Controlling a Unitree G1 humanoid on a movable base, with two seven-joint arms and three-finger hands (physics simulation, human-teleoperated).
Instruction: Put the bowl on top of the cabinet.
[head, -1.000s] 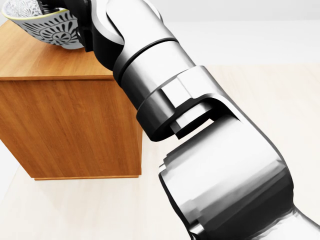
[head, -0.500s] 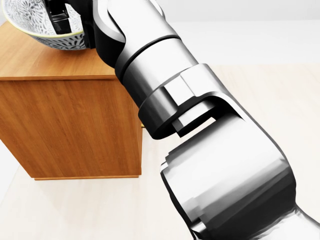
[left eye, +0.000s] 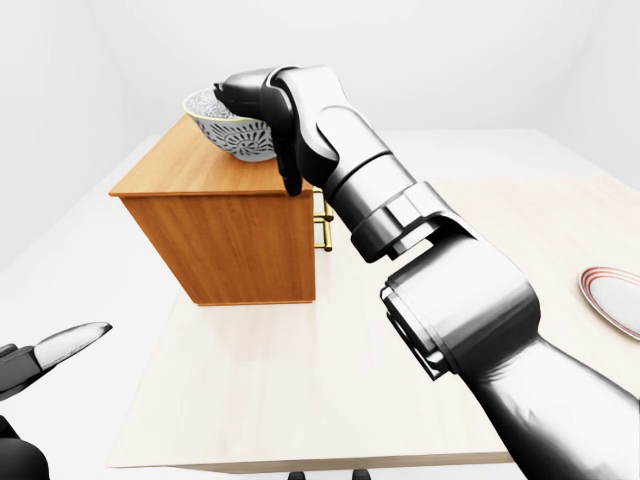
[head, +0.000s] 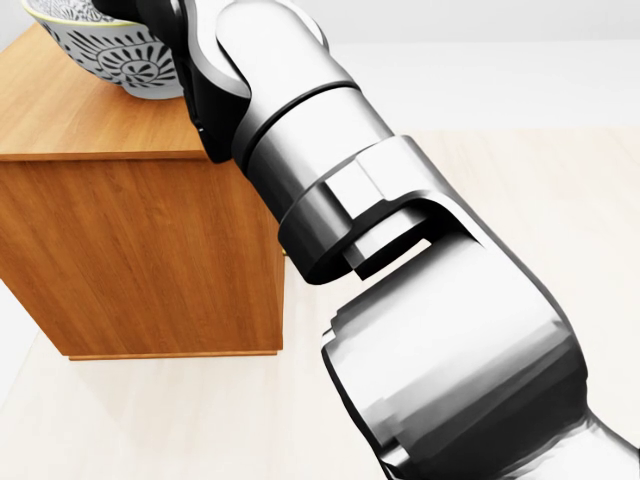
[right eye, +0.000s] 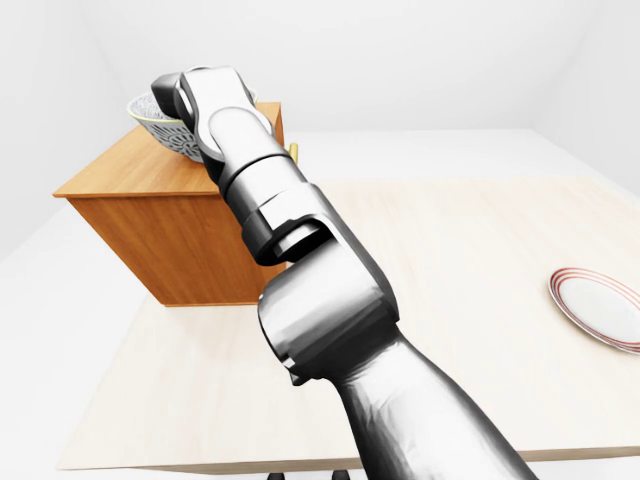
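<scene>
- The left hand (left eye: 58, 350) sits low at the bottom left of the left-eye view, well apart from everything. Only a silver fingertip and some dark parts show, so I cannot tell whether it is open or closed. Nothing appears to be in it.
- The right arm (left eye: 455, 310) rises from the bottom right of that view and reaches up across the pale tabletop (left eye: 300, 400).
- A plate (left eye: 612, 298) lies at the right edge of the tabletop, well clear of the work.
- The wooden cabinet (left eye: 230, 240) stands on the tabletop, its brass handle (left eye: 322, 222) just beside the arm.
- The patterned bowl (left eye: 232, 138) is at the cabinet's top, set in from the lower edge. Its foot looks down on the wood or just above it; I cannot tell which.
- The right hand (left eye: 240, 92) looks closed over the bowl's rim on the arm side, though the wrist hides most of the fingers.
- To finish well, settle the bowl flat and level, loosen the fingers without nudging it, and lift the hand straight up clear of the rim before drawing back.
</scene>
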